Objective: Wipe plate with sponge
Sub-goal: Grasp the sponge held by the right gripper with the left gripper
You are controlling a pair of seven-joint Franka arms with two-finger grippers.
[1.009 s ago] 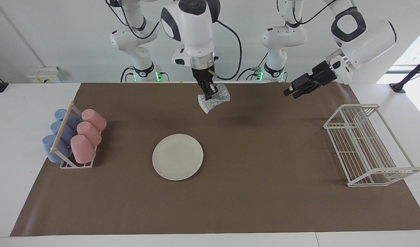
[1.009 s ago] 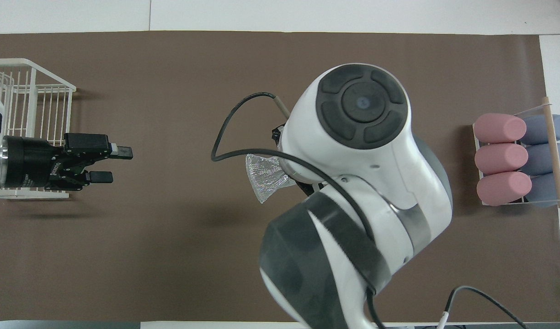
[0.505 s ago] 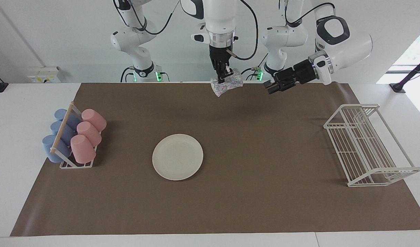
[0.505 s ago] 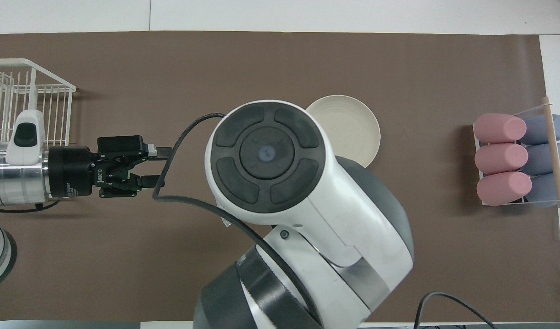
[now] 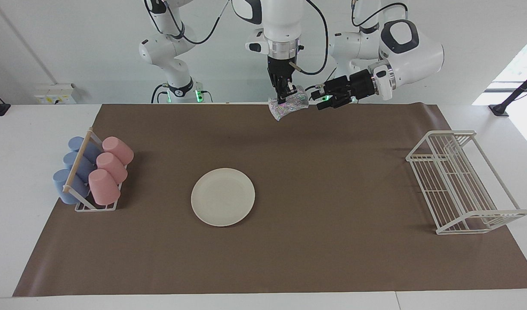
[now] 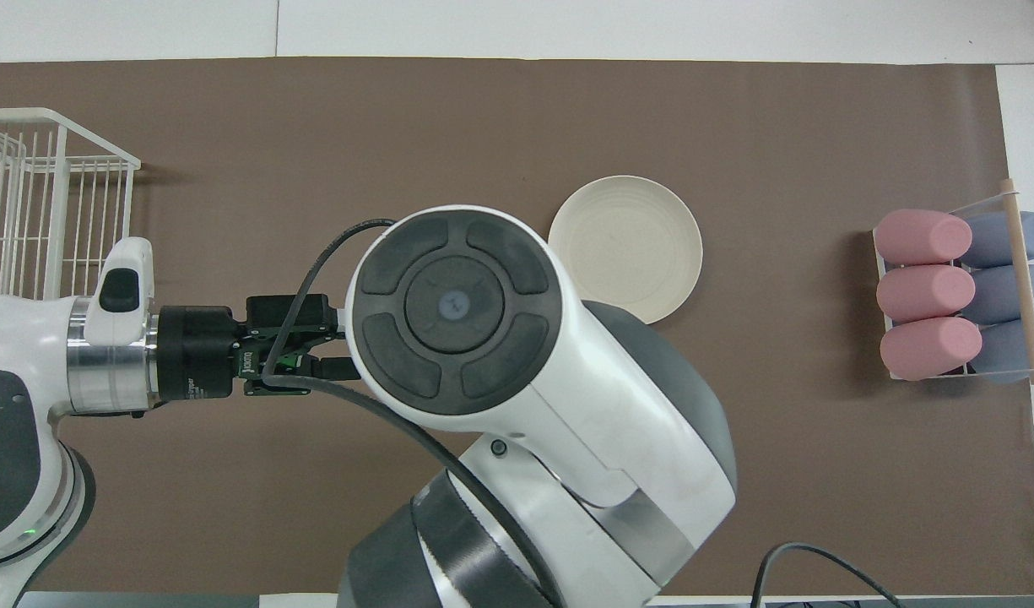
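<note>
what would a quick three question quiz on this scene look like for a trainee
1. True or false: the right gripper holds the sponge up in the air.
2. Which lies nearer to the robots: the plate or the sponge's spot over the mat?
3. Multiple choice: the left gripper is A) shut on the plate, B) open beside the sponge, C) inside the white wire rack.

Key: 1 true. 2 the sponge's spot, over the mat's middle. 3 B.
</note>
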